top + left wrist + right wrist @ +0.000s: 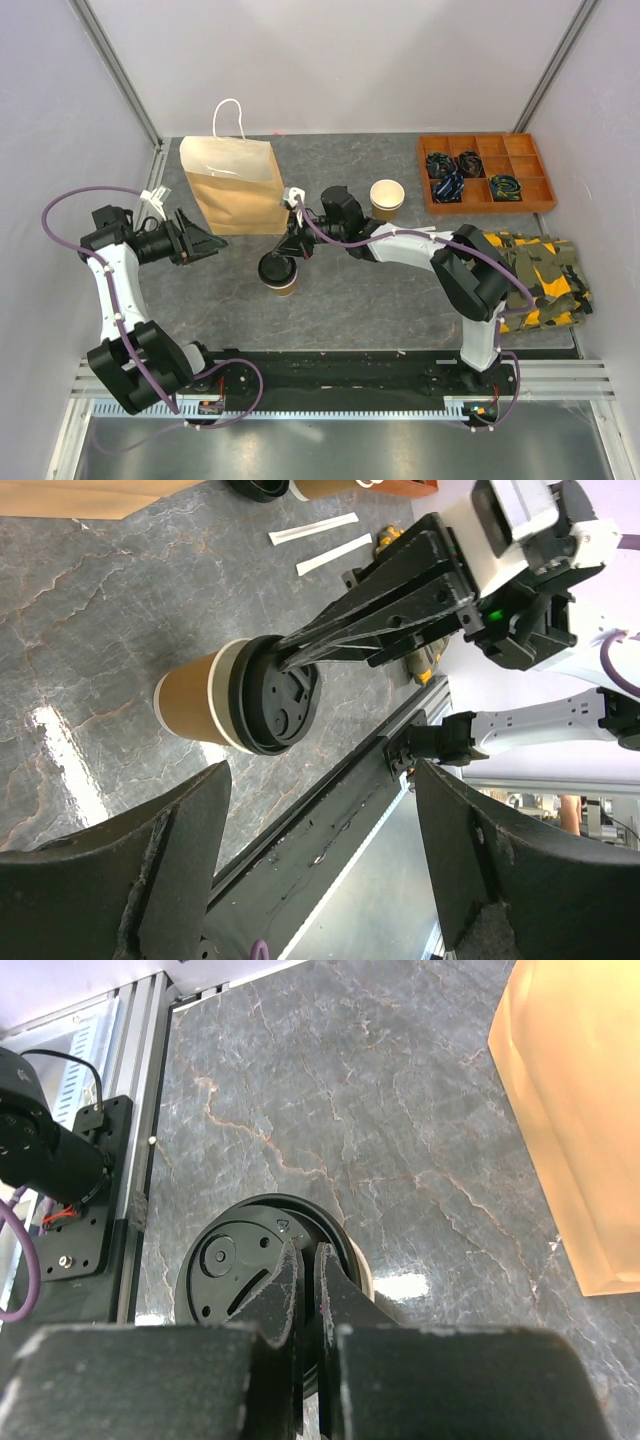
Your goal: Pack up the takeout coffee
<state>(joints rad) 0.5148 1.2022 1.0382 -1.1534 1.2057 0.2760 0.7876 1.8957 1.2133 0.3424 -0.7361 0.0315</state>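
Note:
A tan paper cup point(284, 284) with a black lid point(274, 269) stands mid-table, in front of the paper bag. My right gripper point(298, 247) is shut, and its fingertips pinch that lid point(225, 1260) by its far rim. The left wrist view shows the same cup point(190, 700), its lid point(275, 695) and the right gripper point(297, 653) touching the lid. My left gripper point(207, 243) hangs open to the left of the cup, apart from it, with nothing between its fingers point(180, 870). A second cup point(387, 197), open and white inside, stands further back right.
The tall tan paper bag point(232, 178) with white handles stands at the back left, close behind the lidded cup. An orange compartment tray point(487, 172) sits back right, and a camouflage cloth point(535, 275) lies at the right edge. Two white strips point(312, 528) lie on the table.

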